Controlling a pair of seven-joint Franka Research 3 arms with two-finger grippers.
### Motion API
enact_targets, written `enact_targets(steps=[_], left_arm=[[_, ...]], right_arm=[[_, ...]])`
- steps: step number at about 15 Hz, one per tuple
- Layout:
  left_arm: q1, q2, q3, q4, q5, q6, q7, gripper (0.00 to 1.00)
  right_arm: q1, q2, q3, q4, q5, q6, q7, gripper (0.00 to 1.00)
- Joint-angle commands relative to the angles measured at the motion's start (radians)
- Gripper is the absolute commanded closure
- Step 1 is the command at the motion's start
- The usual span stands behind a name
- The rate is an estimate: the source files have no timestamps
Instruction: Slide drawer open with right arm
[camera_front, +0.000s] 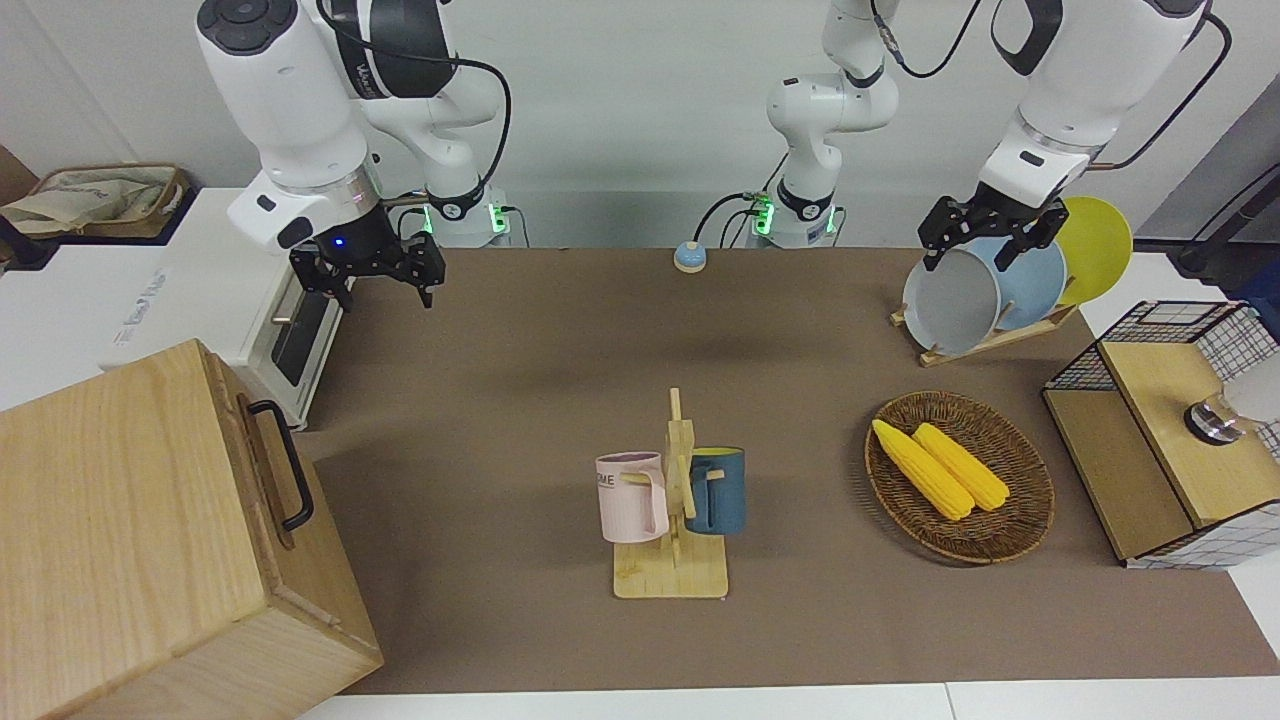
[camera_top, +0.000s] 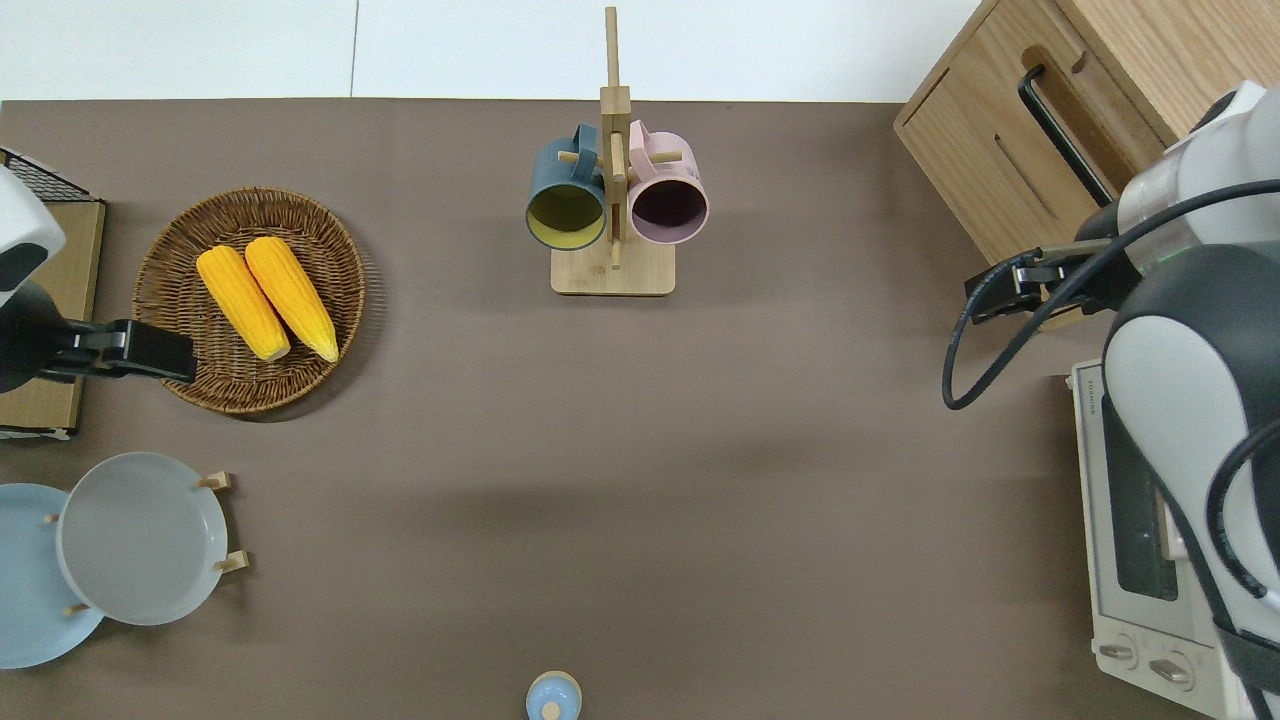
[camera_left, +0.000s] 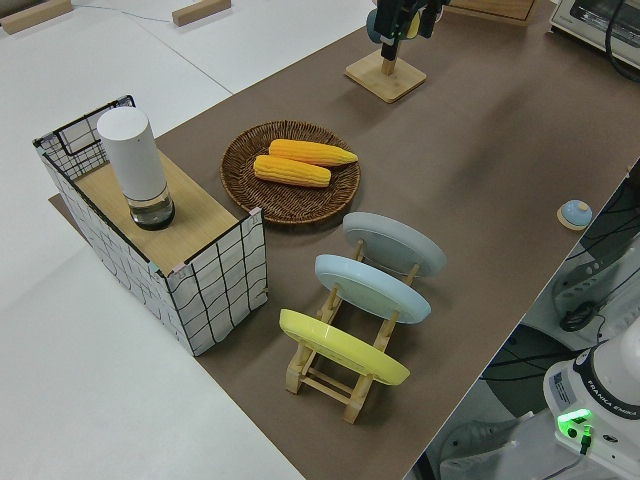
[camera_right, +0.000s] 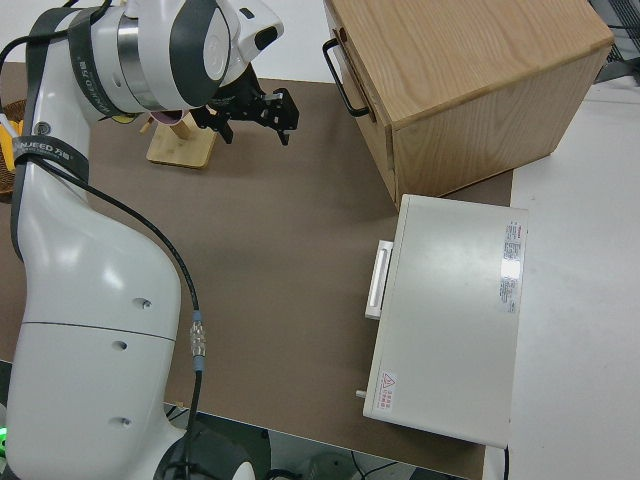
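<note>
The drawer is shut in the top of the big pale wooden cabinet at the right arm's end of the table. Its black bar handle also shows in the overhead view and the right side view. My right gripper is open and empty, with a blue light at its wrist. In the overhead view it hangs over the mat by the cabinet's nearer corner, apart from the handle. It also shows in the right side view. My left arm is parked.
A white toaster oven stands beside the cabinet, nearer to the robots. A mug rack stands mid-table. A basket of corn, a plate rack and a wire-mesh box are toward the left arm's end. A small blue bell sits near the robots.
</note>
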Motion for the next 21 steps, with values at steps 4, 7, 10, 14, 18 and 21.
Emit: enact_targets(steps=[4, 7, 10, 14, 18, 21], left_arm=[[0.004, 0.013, -0.006, 0.026, 0.017, -0.020, 0.010, 0.01], [0.004, 0.011, -0.006, 0.024, 0.017, -0.020, 0.010, 0.01], [0.004, 0.011, -0.006, 0.024, 0.017, -0.020, 0.010, 0.01], [0.004, 0.011, -0.006, 0.024, 0.017, -0.020, 0.010, 0.01], [0.004, 0.011, -0.006, 0.024, 0.017, -0.020, 0.010, 0.01], [0.004, 0.011, -0.006, 0.024, 0.017, -0.020, 0.010, 0.01]], right_arm=[[-0.012, -0.010, 0.007, -0.005, -0.015, -0.004, 0.016, 0.013], [-0.016, -0.010, -0.001, -0.005, -0.013, -0.005, 0.014, 0.013], [-0.024, -0.010, -0.008, -0.005, -0.015, -0.005, 0.013, 0.013], [-0.007, -0.010, -0.013, -0.005, -0.044, -0.002, 0.019, 0.013], [0.045, -0.010, 0.010, -0.005, -0.272, 0.007, 0.060, 0.013], [0.099, -0.008, 0.016, -0.008, -0.420, 0.010, 0.064, 0.013]])
